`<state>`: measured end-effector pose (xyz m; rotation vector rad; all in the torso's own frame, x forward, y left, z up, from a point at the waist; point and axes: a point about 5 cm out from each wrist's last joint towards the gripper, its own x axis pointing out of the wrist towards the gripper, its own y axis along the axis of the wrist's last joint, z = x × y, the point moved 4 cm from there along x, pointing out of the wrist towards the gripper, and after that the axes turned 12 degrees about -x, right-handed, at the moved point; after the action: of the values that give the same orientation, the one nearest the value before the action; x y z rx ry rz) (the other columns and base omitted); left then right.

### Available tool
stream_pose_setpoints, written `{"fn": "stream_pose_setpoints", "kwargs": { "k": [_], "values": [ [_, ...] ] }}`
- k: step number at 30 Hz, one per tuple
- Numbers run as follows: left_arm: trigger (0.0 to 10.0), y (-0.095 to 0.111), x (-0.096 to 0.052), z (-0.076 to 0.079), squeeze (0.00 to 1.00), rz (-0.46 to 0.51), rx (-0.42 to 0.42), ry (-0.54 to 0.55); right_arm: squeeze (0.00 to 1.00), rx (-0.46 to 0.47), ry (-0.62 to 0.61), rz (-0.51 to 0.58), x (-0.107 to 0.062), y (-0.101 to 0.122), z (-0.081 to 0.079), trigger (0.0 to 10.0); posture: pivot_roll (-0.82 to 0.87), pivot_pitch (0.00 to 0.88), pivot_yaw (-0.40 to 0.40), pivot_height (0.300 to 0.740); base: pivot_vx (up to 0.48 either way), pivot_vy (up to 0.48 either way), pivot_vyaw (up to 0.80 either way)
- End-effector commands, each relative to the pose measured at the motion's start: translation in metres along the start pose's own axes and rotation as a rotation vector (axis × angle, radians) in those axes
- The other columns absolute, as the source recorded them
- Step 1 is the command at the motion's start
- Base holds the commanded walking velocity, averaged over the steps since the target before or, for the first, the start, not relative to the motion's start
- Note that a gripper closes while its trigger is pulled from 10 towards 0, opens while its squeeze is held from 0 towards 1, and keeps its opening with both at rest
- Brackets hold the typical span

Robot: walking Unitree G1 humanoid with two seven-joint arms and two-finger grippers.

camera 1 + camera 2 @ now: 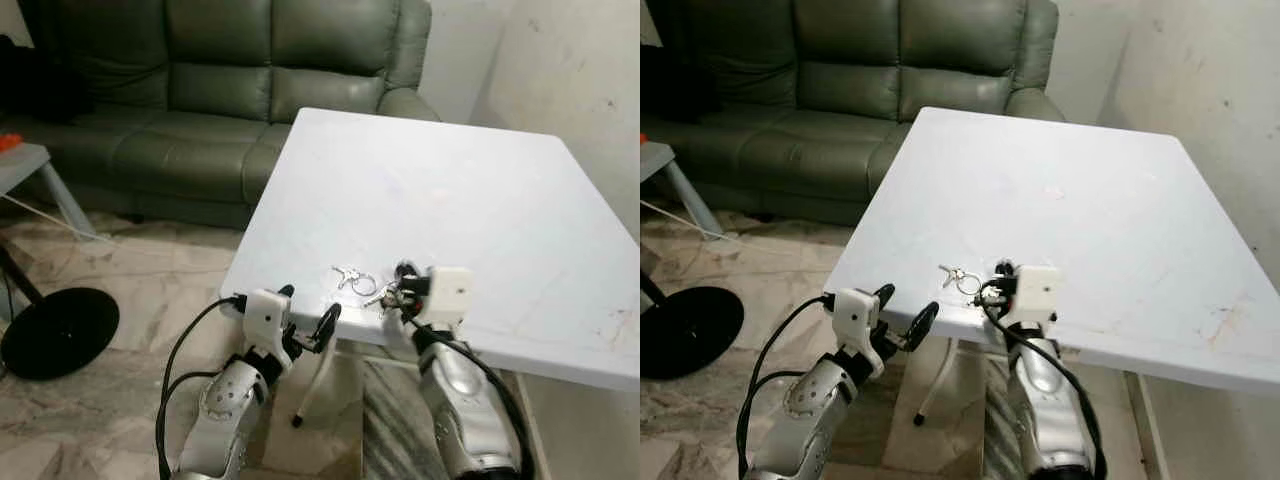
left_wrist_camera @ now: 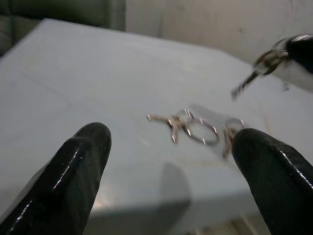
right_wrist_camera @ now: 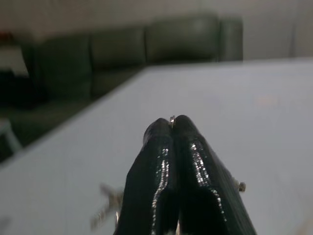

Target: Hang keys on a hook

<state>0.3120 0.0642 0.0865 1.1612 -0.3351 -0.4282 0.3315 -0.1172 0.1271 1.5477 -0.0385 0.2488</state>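
Observation:
A bunch of silver keys on a ring (image 1: 352, 278) lies on the white table (image 1: 480, 200) near its front edge, and my left wrist view shows it close up (image 2: 188, 128). My right gripper (image 1: 402, 282) hovers just right of that bunch, shut on a second small set of keys (image 2: 259, 68) that dangles from its tips. In the right wrist view its fingers (image 3: 168, 161) are pressed together, with a sliver of metal at the tip. My left gripper (image 1: 308, 308) is open in front of the table's edge, slightly above the top, pointing at the lying keys.
A green leather sofa (image 1: 220, 90) stands behind the table on the left. A white wall (image 1: 580, 70) runs along the table's right side. On the marble floor at left are a black round base (image 1: 60, 330) and a small grey table (image 1: 25, 165).

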Motion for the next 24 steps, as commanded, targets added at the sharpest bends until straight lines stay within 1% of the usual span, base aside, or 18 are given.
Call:
{"fn": "stream_pose_setpoints", "kwargs": {
  "k": [1,4,7,10,11,12,14,16,17,18,21,24],
  "values": [
    [10.0,0.014,0.005,-0.003,0.00,0.040,-0.010,0.012,0.00,0.022,0.001,0.054,-0.001,0.011,0.004,10.0,0.00,0.000,-0.070,0.740,0.000,0.000,0.00],
    [10.0,0.033,0.010,-0.012,0.00,0.095,-0.019,0.039,0.00,-0.004,0.001,0.111,-0.002,0.021,0.009,10.0,0.00,0.000,-0.071,0.740,0.000,0.000,0.00],
    [10.0,0.056,0.016,-0.020,0.00,0.160,-0.011,0.054,0.00,-0.085,0.020,0.162,-0.003,0.031,0.012,10.0,0.00,0.000,-0.072,0.740,0.000,0.000,0.00],
    [10.0,0.062,0.017,-0.022,0.00,0.178,-0.005,0.055,0.00,-0.079,0.021,0.180,-0.003,0.034,0.014,10.0,-0.01,0.000,-0.072,0.740,0.000,0.000,0.00],
    [10.0,0.068,0.018,-0.024,0.00,0.192,0.000,0.059,0.00,-0.078,0.014,0.190,-0.003,0.036,0.016,10.0,-0.01,0.000,-0.070,0.740,0.000,0.000,0.00],
    [10.0,0.079,0.021,-0.028,0.00,0.223,0.010,0.066,0.00,-0.072,0.002,0.204,-0.002,0.042,0.021,10.0,-0.01,0.000,-0.070,0.740,0.000,0.000,0.00],
    [10.0,0.085,0.022,-0.031,0.00,0.238,0.013,0.069,0.00,-0.069,-0.007,0.214,-0.002,0.045,0.023,10.0,-0.01,0.000,-0.070,0.740,0.000,0.000,0.00],
    [10.0,0.092,0.022,-0.033,0.00,0.255,-0.008,0.070,0.00,-0.061,-0.018,0.230,-0.002,0.051,0.026,10.0,-0.02,0.000,-0.069,0.740,0.000,0.000,0.00],
    [10.0,0.092,0.022,-0.033,0.00,0.255,-0.008,0.070,0.00,-0.061,-0.018,0.230,-0.002,0.051,0.026,10.0,-0.02,0.000,-0.069,0.740,0.000,0.000,0.00],
    [10.0,0.098,0.021,-0.033,0.00,0.278,-0.011,0.058,0.00,-0.053,-0.016,0.252,-0.002,0.057,0.026,10.0,-0.02,0.000,-0.069,0.740,0.000,0.000,0.00],
    [10.0,0.100,0.019,-0.033,0.00,0.291,-0.015,0.056,0.00,-0.040,-0.019,0.266,-0.003,0.061,0.026,10.0,-0.02,0.000,-0.071,0.740,0.000,0.000,0.00],
    [10.0,0.097,0.016,-0.036,0.00,0.292,-0.019,0.072,0.00,-0.041,-0.032,0.258,-0.005,0.059,0.030,10.0,-0.01,0.000,-0.073,0.740,0.000,0.000,0.00]
  ]
}}
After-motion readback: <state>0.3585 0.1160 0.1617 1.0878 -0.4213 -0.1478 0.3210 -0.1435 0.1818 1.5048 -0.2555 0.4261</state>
